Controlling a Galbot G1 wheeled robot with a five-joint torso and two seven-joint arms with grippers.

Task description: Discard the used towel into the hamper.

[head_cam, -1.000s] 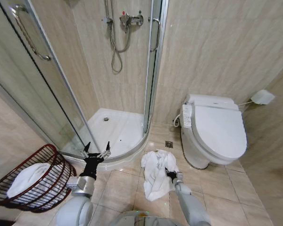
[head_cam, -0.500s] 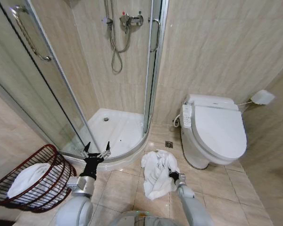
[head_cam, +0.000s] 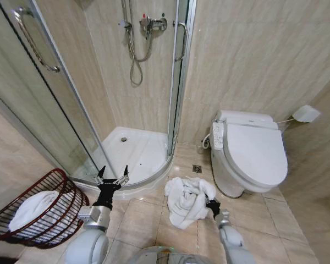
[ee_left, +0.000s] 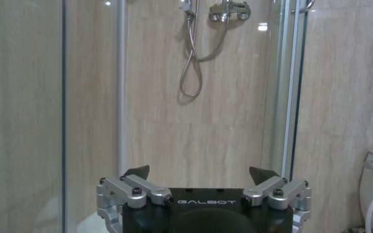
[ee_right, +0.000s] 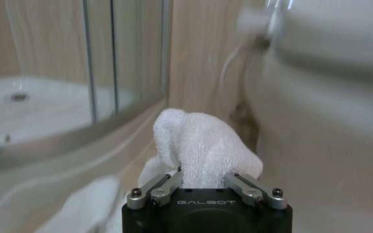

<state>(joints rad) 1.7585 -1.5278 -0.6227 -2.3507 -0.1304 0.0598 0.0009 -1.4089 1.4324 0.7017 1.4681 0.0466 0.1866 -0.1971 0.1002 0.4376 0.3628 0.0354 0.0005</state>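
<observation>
Right tool [head_cam: 212,205] clamped on towel [head_cam: 186,199] bunched on floor near toilet [head_cam: 253,155]; trailing folds could slip free before hamper [head_cam: 55,181]; left tool [head_cam: 112,177] wide, idle.

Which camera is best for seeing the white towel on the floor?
The head view: it shows the whole towel bunched on the tiles between shower and toilet, with the right tool at its edge. The right wrist view shows just a fold of it, close up between that tool's fingers.
</observation>
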